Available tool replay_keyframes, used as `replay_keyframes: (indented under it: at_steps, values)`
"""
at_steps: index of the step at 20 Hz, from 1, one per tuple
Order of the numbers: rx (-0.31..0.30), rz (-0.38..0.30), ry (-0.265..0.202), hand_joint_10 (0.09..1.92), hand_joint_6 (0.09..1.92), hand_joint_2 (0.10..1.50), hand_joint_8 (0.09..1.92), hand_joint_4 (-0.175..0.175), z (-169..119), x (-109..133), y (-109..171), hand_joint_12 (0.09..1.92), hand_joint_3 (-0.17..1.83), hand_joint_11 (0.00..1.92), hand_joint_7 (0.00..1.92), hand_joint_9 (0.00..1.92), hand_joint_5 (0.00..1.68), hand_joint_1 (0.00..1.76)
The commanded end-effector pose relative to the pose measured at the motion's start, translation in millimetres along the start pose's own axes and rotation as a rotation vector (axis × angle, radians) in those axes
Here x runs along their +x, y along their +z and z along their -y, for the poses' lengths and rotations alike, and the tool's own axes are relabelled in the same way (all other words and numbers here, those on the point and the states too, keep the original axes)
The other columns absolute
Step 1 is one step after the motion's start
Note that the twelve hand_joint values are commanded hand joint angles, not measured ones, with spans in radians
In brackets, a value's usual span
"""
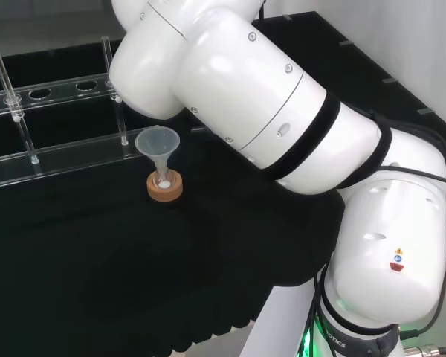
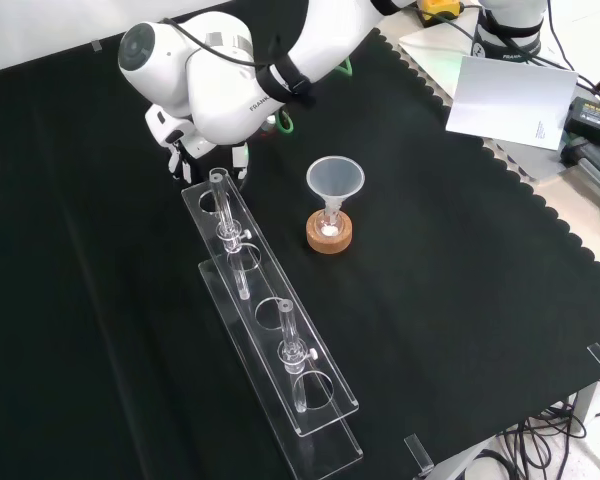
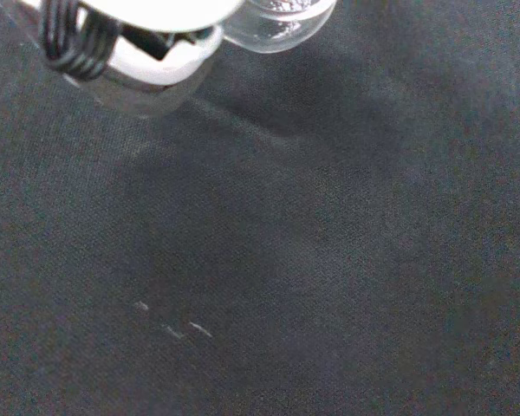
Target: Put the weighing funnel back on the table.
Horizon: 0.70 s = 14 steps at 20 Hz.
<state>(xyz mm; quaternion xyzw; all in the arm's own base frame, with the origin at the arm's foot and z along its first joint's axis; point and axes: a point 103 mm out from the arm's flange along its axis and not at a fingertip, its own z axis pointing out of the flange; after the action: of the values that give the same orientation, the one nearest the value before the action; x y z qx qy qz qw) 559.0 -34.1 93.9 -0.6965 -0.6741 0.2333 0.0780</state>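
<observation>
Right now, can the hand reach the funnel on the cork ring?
Probably yes: in the front view bare cloth lies between the hand, beside the rack, and the funnel.

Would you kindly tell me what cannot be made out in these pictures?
Front view: the hand is largely hidden under the arm's white link; what it holds cannot be told.
Wrist view: a clear glass piece is cut off by the picture's edge; whether it is the weighing funnel is unclear.
</observation>
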Motion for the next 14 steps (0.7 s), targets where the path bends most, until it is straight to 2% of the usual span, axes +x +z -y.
replay_keyframes:
  at_steps: [1,11,14]
  values:
    - [0.001,0.012,-0.002,0.25,0.64,0.67,0.66,0.175,-3.6,8.6,0.6,1.0,0.63,0.88,0.63,1.04,1.28,1.12]
    - [-0.009,0.017,0.002,0.25,0.64,0.67,0.66,0.175,-4.3,9.7,-0.3,1.0,0.62,0.88,0.63,1.05,1.28,1.12]
    - [-0.016,0.038,-0.001,0.25,0.65,0.69,0.66,0.175,-4.1,10.6,-0.2,1.0,0.6,0.88,0.63,1.05,1.27,1.12]
